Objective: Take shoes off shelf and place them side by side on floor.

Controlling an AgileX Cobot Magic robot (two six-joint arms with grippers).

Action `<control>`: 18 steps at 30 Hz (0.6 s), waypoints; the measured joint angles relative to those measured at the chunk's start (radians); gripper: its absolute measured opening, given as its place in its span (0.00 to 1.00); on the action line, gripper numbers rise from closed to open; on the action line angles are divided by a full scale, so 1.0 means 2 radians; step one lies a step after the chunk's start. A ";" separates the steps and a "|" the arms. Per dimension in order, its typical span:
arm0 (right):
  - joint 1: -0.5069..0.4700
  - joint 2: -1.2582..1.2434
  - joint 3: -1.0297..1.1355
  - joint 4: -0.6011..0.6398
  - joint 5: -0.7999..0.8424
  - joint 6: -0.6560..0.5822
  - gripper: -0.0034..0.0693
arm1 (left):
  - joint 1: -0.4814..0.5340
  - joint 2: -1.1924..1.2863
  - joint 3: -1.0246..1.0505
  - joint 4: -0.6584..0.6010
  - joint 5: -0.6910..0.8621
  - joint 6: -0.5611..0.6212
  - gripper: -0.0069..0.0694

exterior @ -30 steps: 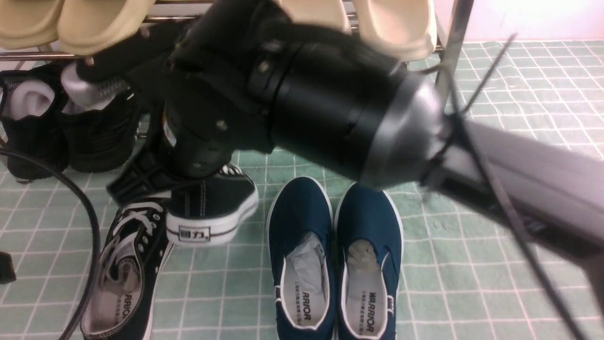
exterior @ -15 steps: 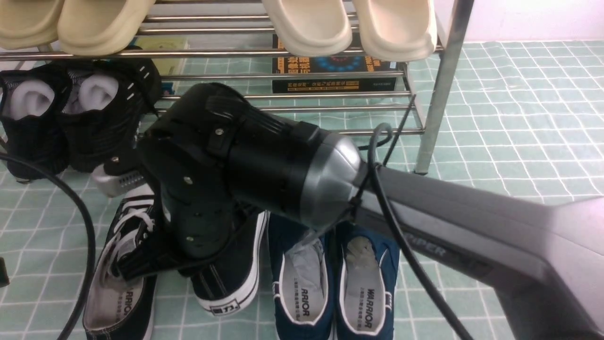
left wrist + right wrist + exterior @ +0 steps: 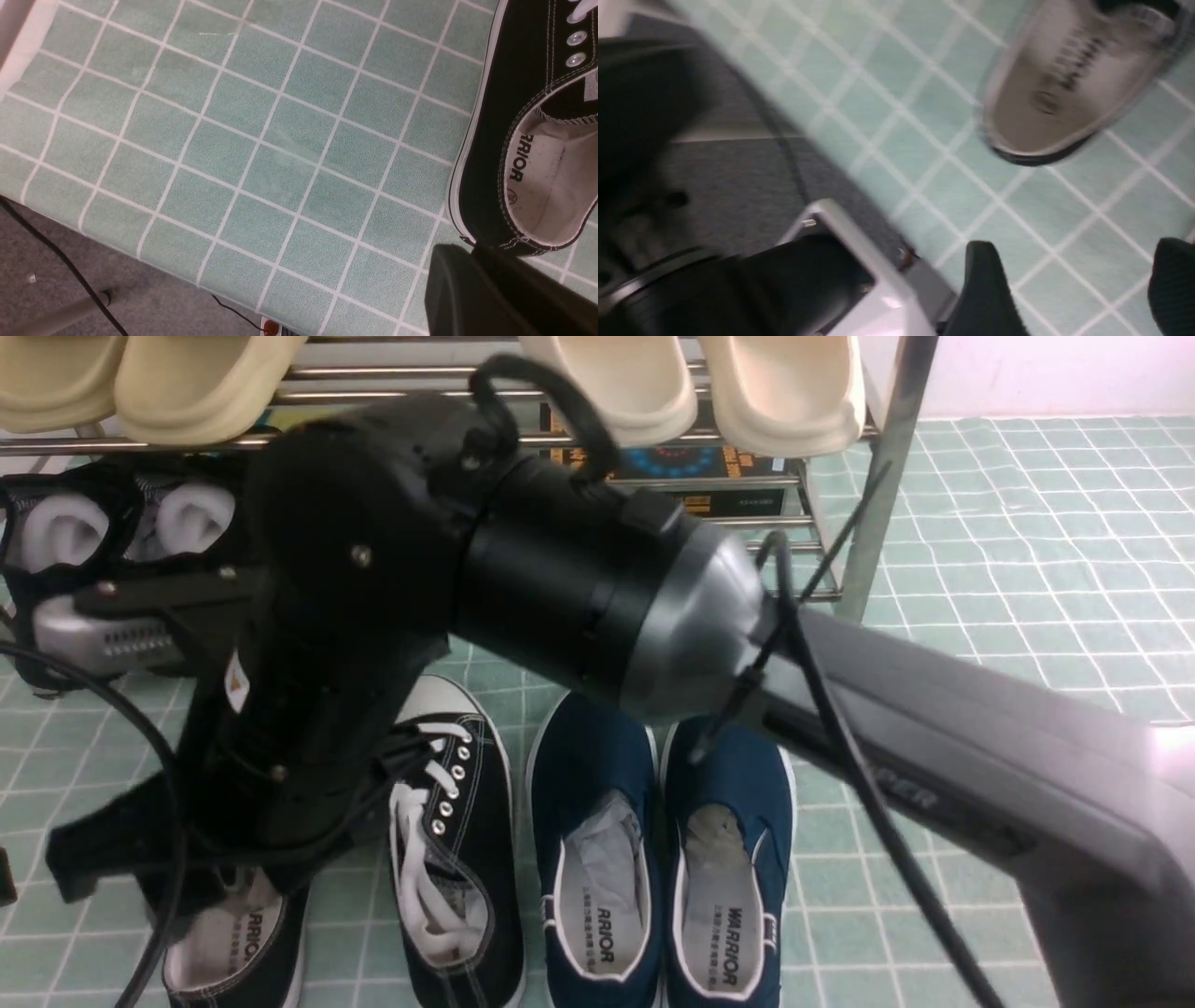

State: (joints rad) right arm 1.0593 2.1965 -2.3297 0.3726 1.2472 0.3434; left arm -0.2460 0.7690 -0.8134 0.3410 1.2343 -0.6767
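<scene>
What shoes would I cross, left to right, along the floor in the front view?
On the floor: first black sneaker, only its heel end showing → second black sneaker → left navy slip-on → right navy slip-on.

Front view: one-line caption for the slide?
Two black sneakers on the green floor beside blue slip-ons, right arm hanging over them.
</scene>
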 joint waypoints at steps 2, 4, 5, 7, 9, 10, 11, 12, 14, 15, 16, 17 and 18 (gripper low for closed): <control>-0.001 -0.021 -0.006 0.003 0.001 -0.015 0.69 | 0.000 0.000 0.000 0.001 0.000 0.000 0.18; -0.004 -0.046 -0.006 -0.003 0.002 -0.021 0.66 | 0.000 0.000 0.000 0.001 0.000 0.000 0.18; -0.005 -0.057 -0.006 -0.009 0.003 -0.022 0.64 | 0.000 0.000 0.000 0.001 0.000 0.000 0.18; -0.008 -0.085 -0.006 -0.032 0.005 -0.023 0.58 | 0.000 0.000 0.000 0.001 0.000 0.000 0.18; -0.010 -0.112 -0.006 -0.057 0.007 -0.023 0.52 | 0.000 0.000 0.000 0.001 0.000 0.000 0.18; -0.010 -0.125 -0.006 -0.072 0.008 -0.024 0.48 | 0.000 0.000 0.000 0.001 0.000 0.000 0.18; -0.010 -0.136 -0.006 -0.084 0.008 -0.026 0.45 | 0.000 0.000 0.000 0.001 0.000 0.000 0.18; -0.011 -0.138 -0.006 -0.090 0.008 -0.026 0.43 | 0.000 0.000 0.000 0.001 0.000 0.000 0.18; -0.011 -0.179 0.002 -0.123 0.008 -0.041 0.31 | 0.000 0.000 0.000 0.001 0.000 0.000 0.18; -0.011 -0.193 0.008 -0.131 0.008 -0.047 0.28 | 0.000 0.000 0.000 0.001 0.000 0.000 0.18; -0.011 -0.211 0.020 -0.141 0.008 -0.052 0.23 | 0.000 0.000 0.000 0.001 0.000 0.000 0.18; -0.011 -0.231 0.039 -0.154 0.008 -0.057 0.19 | 0.000 0.000 0.000 0.001 0.000 0.000 0.18; -0.011 -0.252 0.055 -0.161 0.008 -0.060 0.16 | 0.000 0.000 0.000 0.001 0.000 0.000 0.18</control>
State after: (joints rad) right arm 1.0379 1.6918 -2.2204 0.0501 1.2635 0.2238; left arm -0.2460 0.7690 -0.8134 0.3433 1.2343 -0.6767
